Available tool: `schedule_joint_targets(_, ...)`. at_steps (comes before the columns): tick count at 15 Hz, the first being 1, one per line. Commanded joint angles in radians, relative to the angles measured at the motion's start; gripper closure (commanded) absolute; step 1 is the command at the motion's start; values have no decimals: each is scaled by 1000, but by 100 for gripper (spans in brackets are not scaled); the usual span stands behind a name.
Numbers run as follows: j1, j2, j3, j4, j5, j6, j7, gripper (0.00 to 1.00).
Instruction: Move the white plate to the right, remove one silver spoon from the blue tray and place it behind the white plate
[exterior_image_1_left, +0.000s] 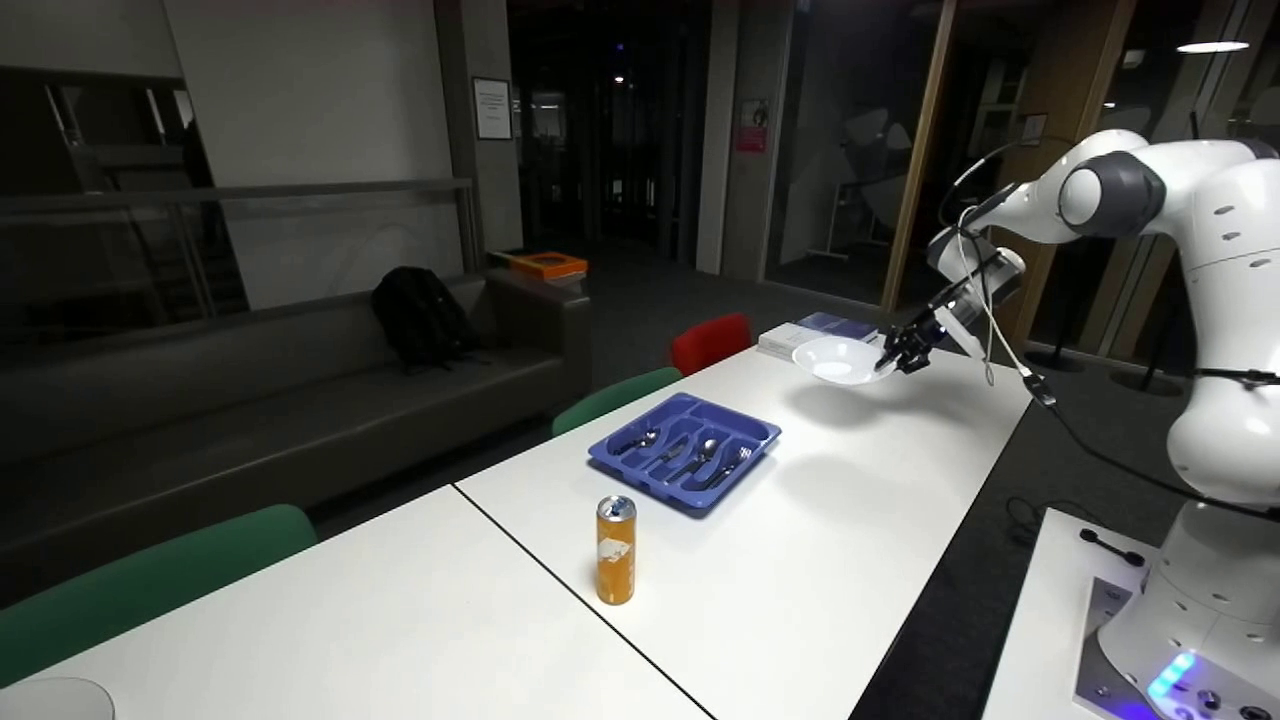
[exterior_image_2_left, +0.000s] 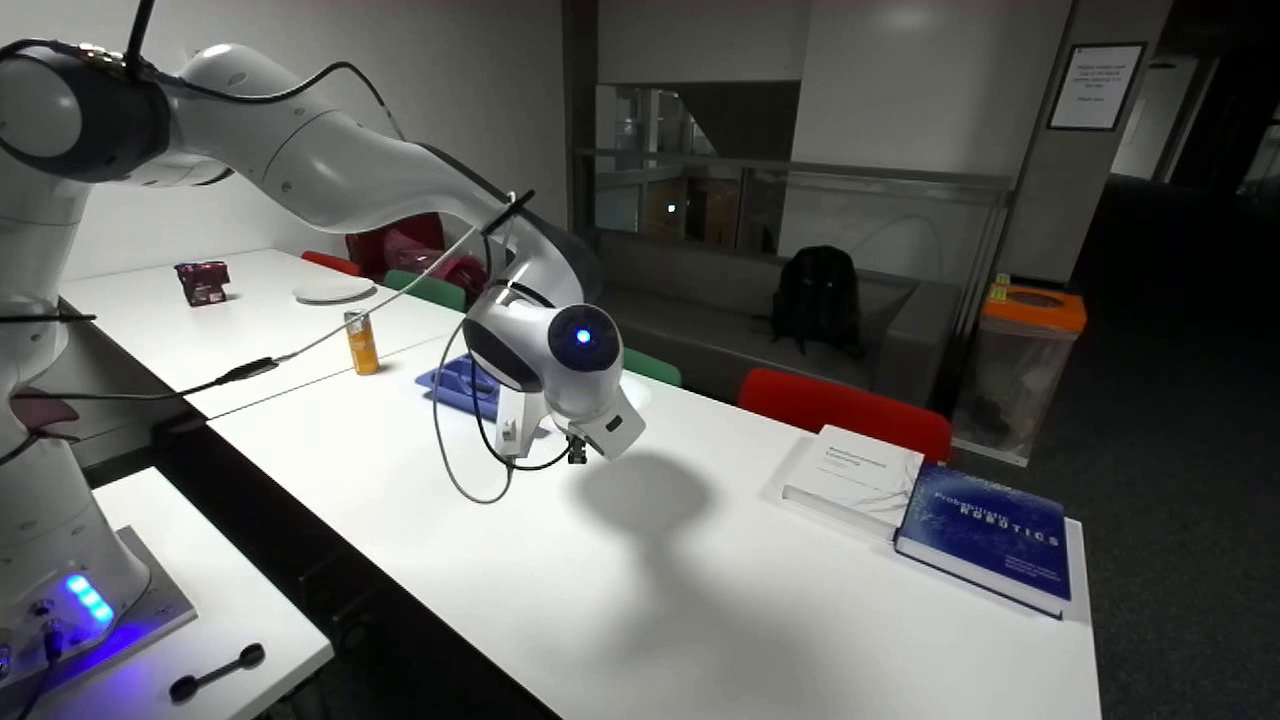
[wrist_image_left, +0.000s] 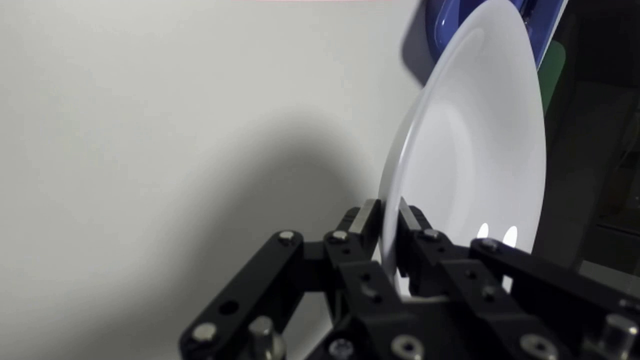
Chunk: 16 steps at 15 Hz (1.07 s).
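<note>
Black claw (wrist_image_left: 390, 214) pinches the glossy, round white plate (wrist_image_left: 477, 135); material uncertain.

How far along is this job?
Done so far: the white plate is gripped at its rim and off the table. In hand: the fingers hold it in the air, not yet set down. Left: put it down, then take one silver spoon, lying in the blue tray, and place it behind the plate.
</note>
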Motion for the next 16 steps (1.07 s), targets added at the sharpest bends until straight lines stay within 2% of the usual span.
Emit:
schedule_joint_targets(1, -26, -4, 10, -7, 1, -42, 3, 97)
schedule_joint_targets(8, -4, -13, 22, -67, -44, -48, 9, 97)
schedule_joint_targets(9, -7, 30, 19, -40, -32, -5, 4, 89)
schedule_joint_targets(14, 2, 30, 21, -47, -37, -12, 3, 89)
schedule_joint_targets(15, 1, 30, 21, -47, -37, -12, 3, 97)
schedule_joint_targets(16, 1, 34, 21, -46, -40, -15, 3, 97)
